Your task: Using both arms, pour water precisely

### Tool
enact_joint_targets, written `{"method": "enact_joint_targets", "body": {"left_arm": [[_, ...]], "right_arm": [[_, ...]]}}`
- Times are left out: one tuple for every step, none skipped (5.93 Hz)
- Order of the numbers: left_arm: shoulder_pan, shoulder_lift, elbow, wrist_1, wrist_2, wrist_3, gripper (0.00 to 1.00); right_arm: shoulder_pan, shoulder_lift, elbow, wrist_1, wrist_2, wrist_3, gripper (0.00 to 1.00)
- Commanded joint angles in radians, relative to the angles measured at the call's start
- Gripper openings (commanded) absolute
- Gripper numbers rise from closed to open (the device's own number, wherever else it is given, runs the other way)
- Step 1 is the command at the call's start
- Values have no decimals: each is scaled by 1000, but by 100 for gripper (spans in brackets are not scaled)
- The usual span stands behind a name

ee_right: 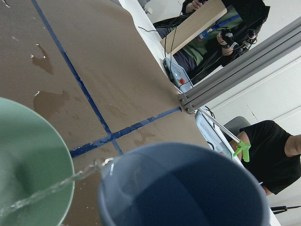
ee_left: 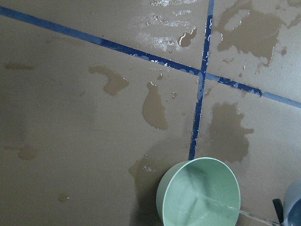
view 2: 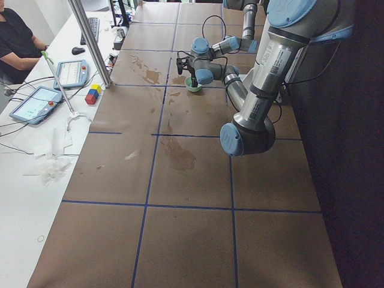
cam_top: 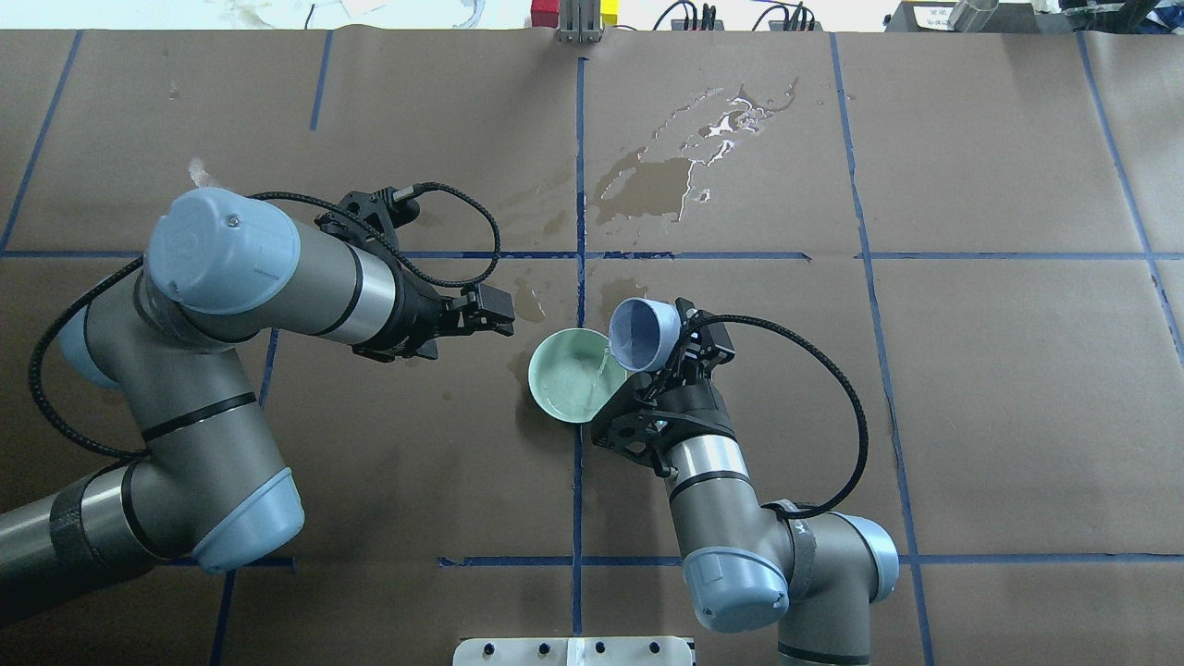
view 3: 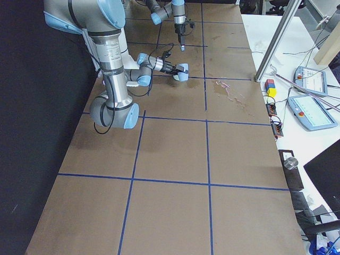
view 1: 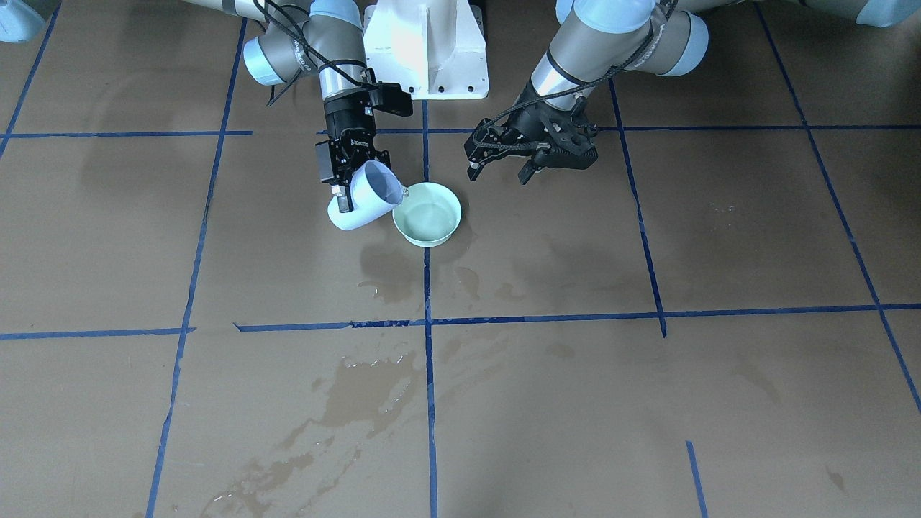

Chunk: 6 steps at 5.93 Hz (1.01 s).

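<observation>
Water [view 1: 429, 216] streaming from tilted blue cup [cam_top: 643, 331] into green bowl [cam_top: 555, 393] and pooling there — cup clamped between the fingers of right gripper [cam_top: 664, 359], lettered ROBOTIQ. Left gripper [cam_top: 499, 313] hovers beside bowl, fingers parted, holding nothing.

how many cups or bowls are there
2. A blue cup, tilted and pouring, is held in the right gripper; a green bowl sits on the table right beside it, catching the water.
</observation>
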State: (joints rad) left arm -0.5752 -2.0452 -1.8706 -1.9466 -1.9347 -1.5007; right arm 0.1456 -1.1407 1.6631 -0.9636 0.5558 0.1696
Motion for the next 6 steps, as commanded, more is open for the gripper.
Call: {"method": "enact_joint_targets", "body": {"left_arm": [[0, 0, -1, 0, -1, 0, 100], [0, 0, -1, 0, 0, -1, 100], [0, 0, -1, 0, -1, 0, 100], [0, 0, -1, 0, -1, -1, 100], [2, 0, -1, 0, -1, -1, 100], [2, 0, -1, 0, 0, -1, 100]], "right_arm": [[-1, 3, 0, -24, 0, -42, 1], [-1, 4, 0, -26, -2, -54, 1], [-1, 6, 0, -36, -8, -91, 1], [-1, 7, 1, -58, -23, -94, 1], [-3, 9, 1, -75, -25, -96, 2], [-3, 10, 0, -76, -27, -96, 2]]}}
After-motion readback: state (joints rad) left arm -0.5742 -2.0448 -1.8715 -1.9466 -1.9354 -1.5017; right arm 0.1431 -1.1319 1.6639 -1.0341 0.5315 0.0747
